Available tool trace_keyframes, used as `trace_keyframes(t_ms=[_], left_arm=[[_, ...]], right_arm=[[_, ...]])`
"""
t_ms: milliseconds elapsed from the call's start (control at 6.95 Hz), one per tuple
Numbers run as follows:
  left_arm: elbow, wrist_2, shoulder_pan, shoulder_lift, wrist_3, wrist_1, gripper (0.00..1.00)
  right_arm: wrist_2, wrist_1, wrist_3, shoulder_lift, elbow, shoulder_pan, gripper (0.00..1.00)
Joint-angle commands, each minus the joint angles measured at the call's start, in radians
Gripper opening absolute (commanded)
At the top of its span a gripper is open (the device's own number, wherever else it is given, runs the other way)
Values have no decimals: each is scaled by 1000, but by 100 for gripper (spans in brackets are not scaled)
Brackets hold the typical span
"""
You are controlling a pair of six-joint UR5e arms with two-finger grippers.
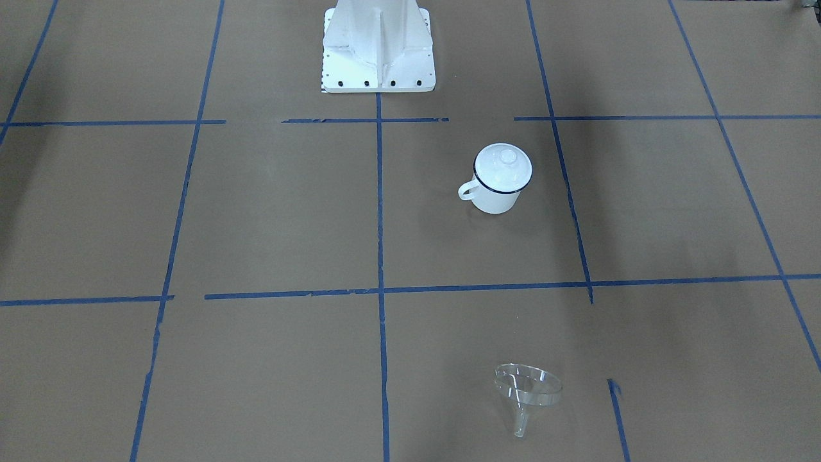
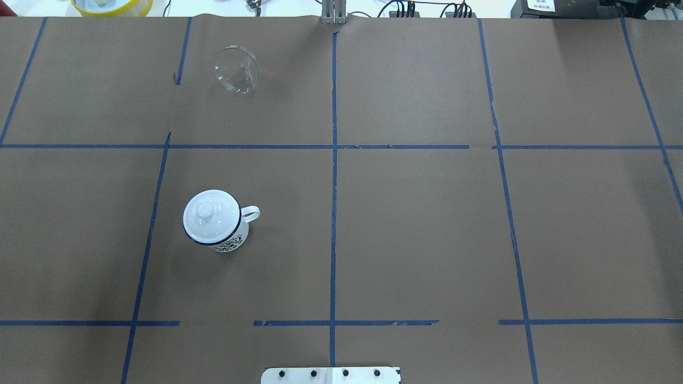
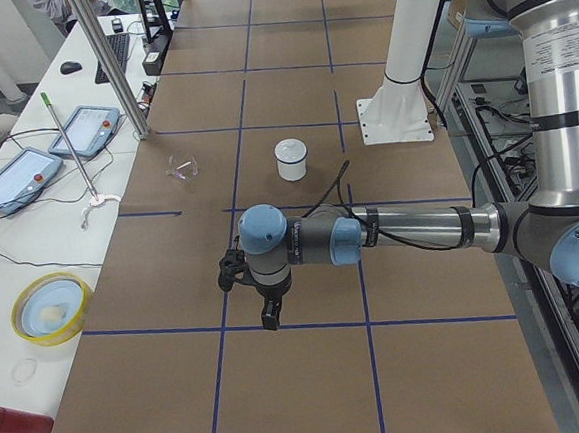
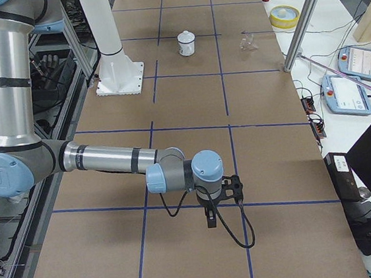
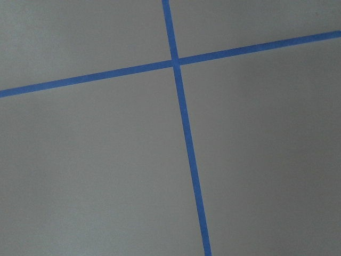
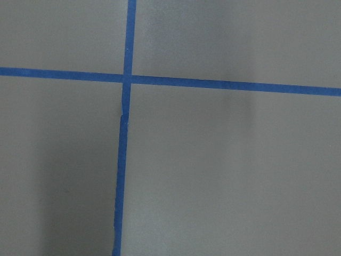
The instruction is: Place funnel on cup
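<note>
The cup (image 1: 497,192) is a white enamel mug with a dark blue rim, standing upright on the brown paper with a round white knobbed lid (image 1: 503,165) on top. It also shows in the overhead view (image 2: 227,237). The clear funnel (image 1: 527,388) lies on its side near the table's far edge, apart from the cup; the overhead view shows it too (image 2: 237,69). My left gripper (image 3: 267,319) appears only in the exterior left view, far from both. My right gripper (image 4: 211,222) appears only in the exterior right view. I cannot tell whether either is open or shut.
The white robot base (image 1: 378,51) stands at the table's near edge. Blue tape lines grid the paper. A metal post (image 3: 107,60), teach pendants (image 3: 11,178) and a yellow bowl (image 3: 49,308) sit beyond the far edge. Both wrist views show only paper and tape.
</note>
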Motion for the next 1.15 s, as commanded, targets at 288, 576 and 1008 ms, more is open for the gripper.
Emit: trace_keyframes(t_ms=[288, 576, 1008], left_arm=[[5, 6, 0, 2, -2, 0, 100], [-15, 6, 6, -12, -2, -5, 100], [-33, 1, 11, -234, -40, -9, 100]], right_arm=[[0, 0, 0, 0, 0, 0, 100], [0, 0, 0, 0, 0, 0, 100], [0, 0, 0, 0, 0, 0, 100]])
